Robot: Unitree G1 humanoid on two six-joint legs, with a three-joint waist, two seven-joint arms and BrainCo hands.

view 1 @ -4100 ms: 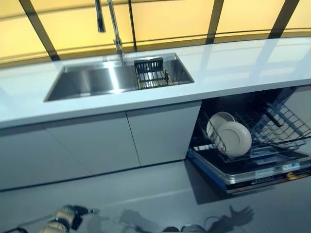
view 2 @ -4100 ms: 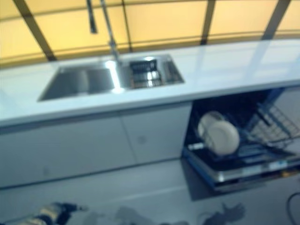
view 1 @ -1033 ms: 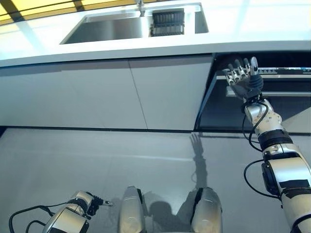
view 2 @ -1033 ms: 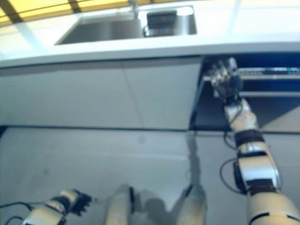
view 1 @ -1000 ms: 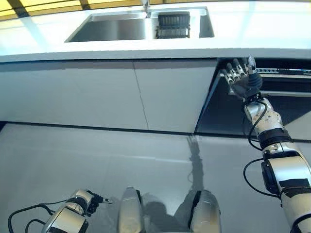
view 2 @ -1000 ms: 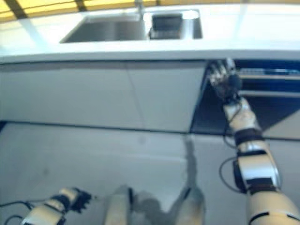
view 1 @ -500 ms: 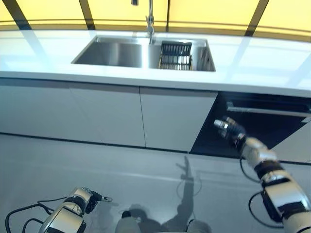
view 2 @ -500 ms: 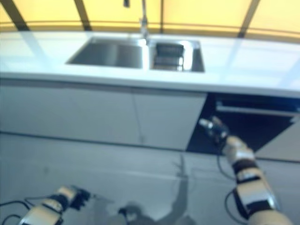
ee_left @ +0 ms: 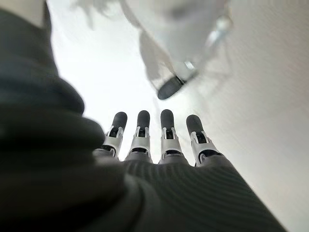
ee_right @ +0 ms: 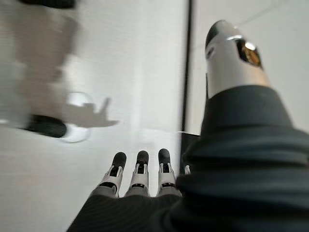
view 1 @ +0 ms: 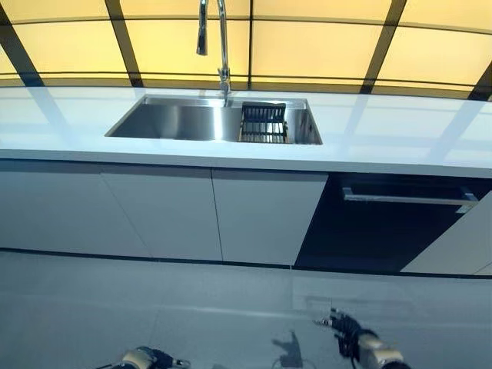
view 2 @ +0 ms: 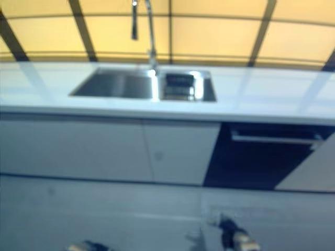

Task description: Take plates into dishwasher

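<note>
A long white counter (view 1: 400, 142) runs along a wall of yellow panels (view 1: 307, 46). A steel sink (view 1: 173, 121) is set into the counter, and a tall tap (view 1: 219, 42) stands behind it. A small dark rack (view 1: 264, 123) sits in the right end of the sink.

Under the counter are plain white cupboard doors (view 1: 165, 211). To the right of them is the dishwasher (view 1: 384, 227). Its dark front is closed, with a long silver handle (view 1: 403, 197) across the top. No plates can be seen anywhere, not on the counter, not in the sink and not in a hand.

Both arms hang low, down by the grey floor (view 1: 115, 307). The left robot hand (ee_left: 154, 137) shows in its own wrist view with its fingers out straight, and it holds nothing. In the head view only a bit of it peeks in at the bottom edge. The right robot hand (view 1: 347, 334) is low on the right, well away from the dishwasher. Its fingers (ee_right: 140, 171) are straight too, pointing at the floor, and it is empty.
</note>
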